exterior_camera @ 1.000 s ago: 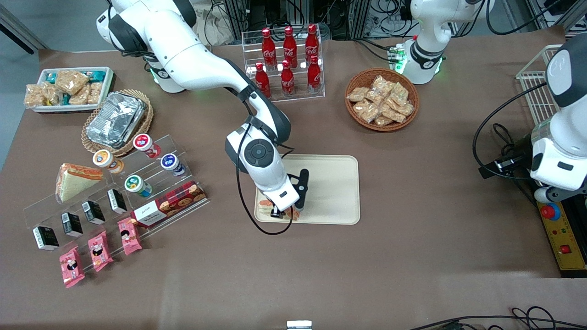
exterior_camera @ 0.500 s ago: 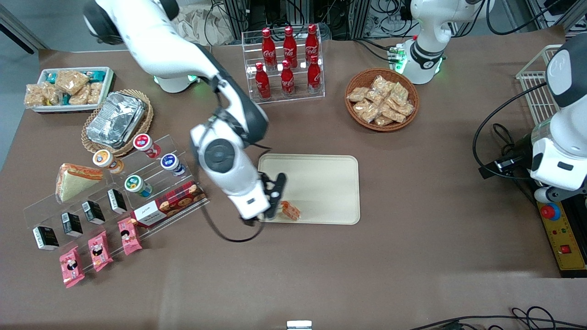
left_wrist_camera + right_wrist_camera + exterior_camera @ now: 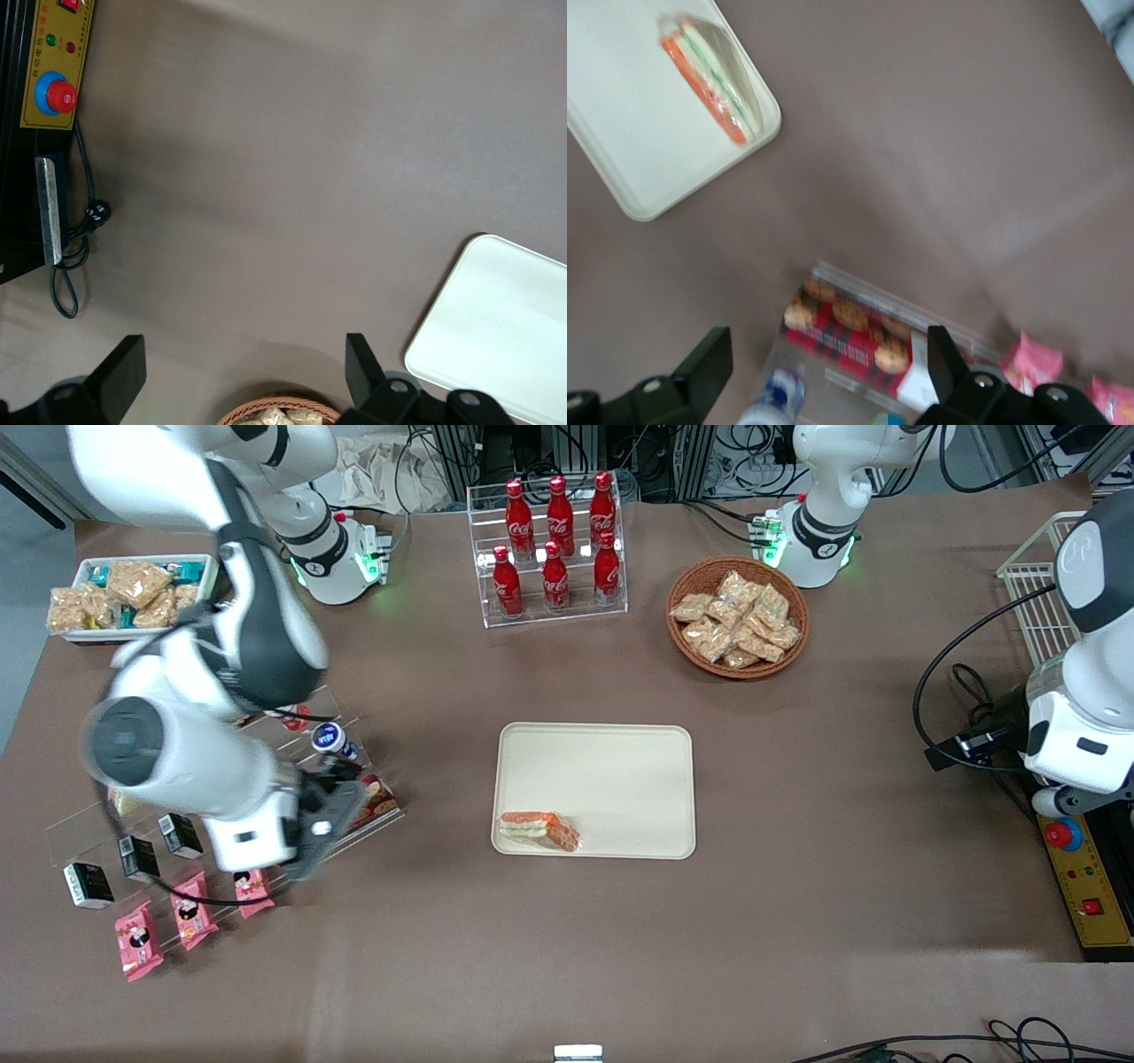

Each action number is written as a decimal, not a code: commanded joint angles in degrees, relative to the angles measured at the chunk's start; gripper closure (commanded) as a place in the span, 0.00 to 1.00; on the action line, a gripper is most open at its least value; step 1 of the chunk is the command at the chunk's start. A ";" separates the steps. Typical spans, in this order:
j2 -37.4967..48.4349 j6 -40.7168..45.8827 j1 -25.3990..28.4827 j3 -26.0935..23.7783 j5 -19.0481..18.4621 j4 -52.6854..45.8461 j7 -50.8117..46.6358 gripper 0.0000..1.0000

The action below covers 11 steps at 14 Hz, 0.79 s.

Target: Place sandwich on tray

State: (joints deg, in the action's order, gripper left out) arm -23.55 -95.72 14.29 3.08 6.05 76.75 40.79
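The sandwich, a wedge with orange-red and greenish filling, lies on the cream tray at the tray's corner nearest the front camera, toward the working arm's end. My right gripper is open and empty, well away from the tray, above the clear acrylic display shelf. In the right wrist view the sandwich rests inside the tray, and the gripper hangs over a red cookie box. The tray's corner also shows in the left wrist view.
A rack of red cola bottles and a wicker basket of snack packets stand farther from the front camera than the tray. A white bin of snacks and pink packets lie toward the working arm's end. The arm hides the second sandwich.
The gripper let go of the sandwich on the tray, rose and swung away toward the working arm's end, over the display shelf. The sandwich stays on the tray.
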 commanded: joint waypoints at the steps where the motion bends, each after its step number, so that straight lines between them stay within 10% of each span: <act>1: 4.65 4.83 -5.31 -0.62 1.60 1.56 -5.16 0.02; 11: 9.32 8.09 -6.91 4.66 -2.44 0.77 -36.02 0.02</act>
